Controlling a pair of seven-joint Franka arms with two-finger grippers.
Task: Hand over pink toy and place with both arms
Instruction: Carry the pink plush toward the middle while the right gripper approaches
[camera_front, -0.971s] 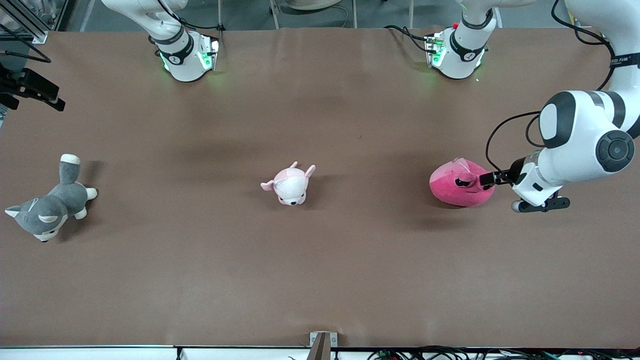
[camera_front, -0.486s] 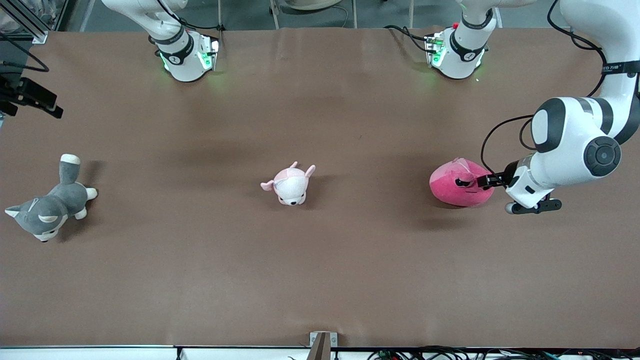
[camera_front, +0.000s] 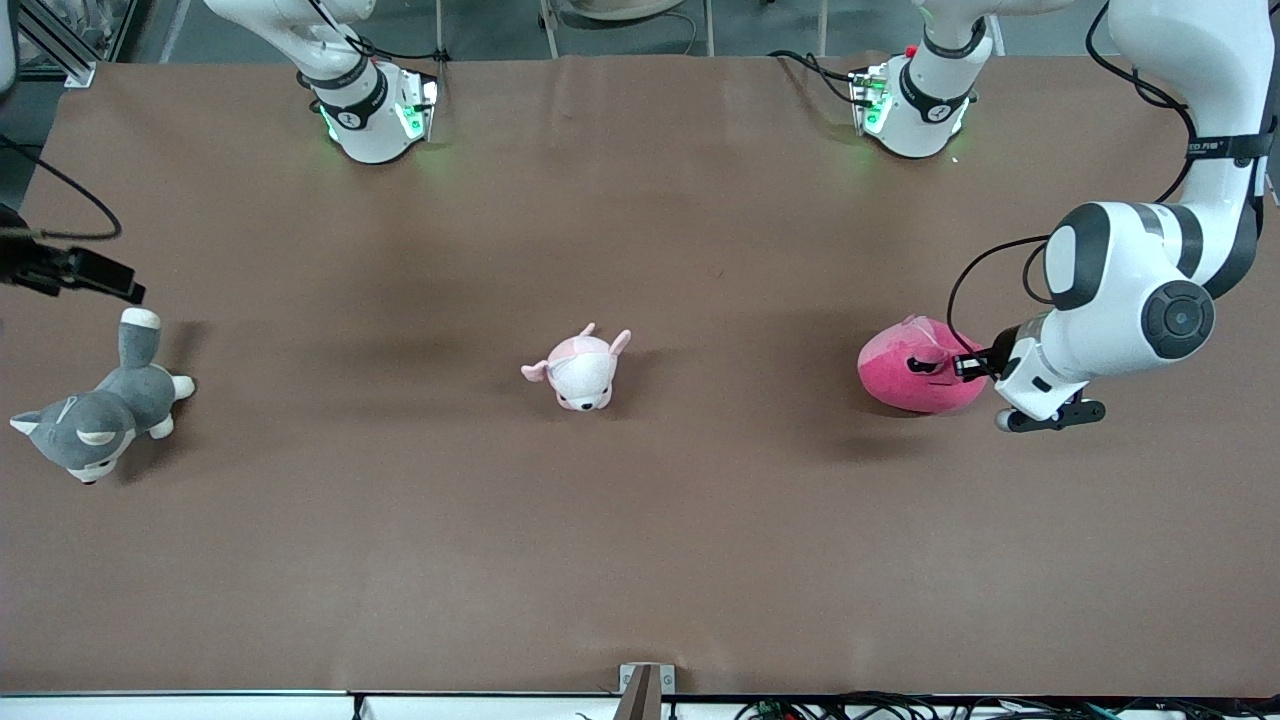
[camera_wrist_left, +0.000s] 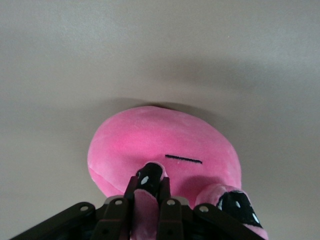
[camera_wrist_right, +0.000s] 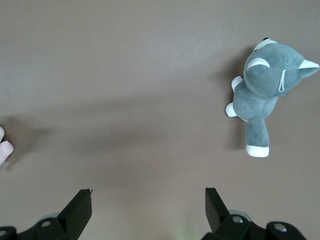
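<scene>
Two other plushes lay apart from pink toy (camera_front: 915, 378): pale one (camera_front: 578, 370), grey dog (camera_front: 95, 410) | left gripper (camera_front: 962, 366) fingers had pinched shut on its face since earlier | right gripper (camera_wrist_right: 147, 200) fingers spread, over surface (camera_front: 640, 540)

White arms (camera_front: 1120, 290) (black joints, black cables).

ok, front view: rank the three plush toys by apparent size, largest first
1. grey-and-white plush dog, longest with its tail
2. pink toy, close to the dog in bulk, so this order is unsure
3. pale pink-and-white plush, clearly smallest
</scene>
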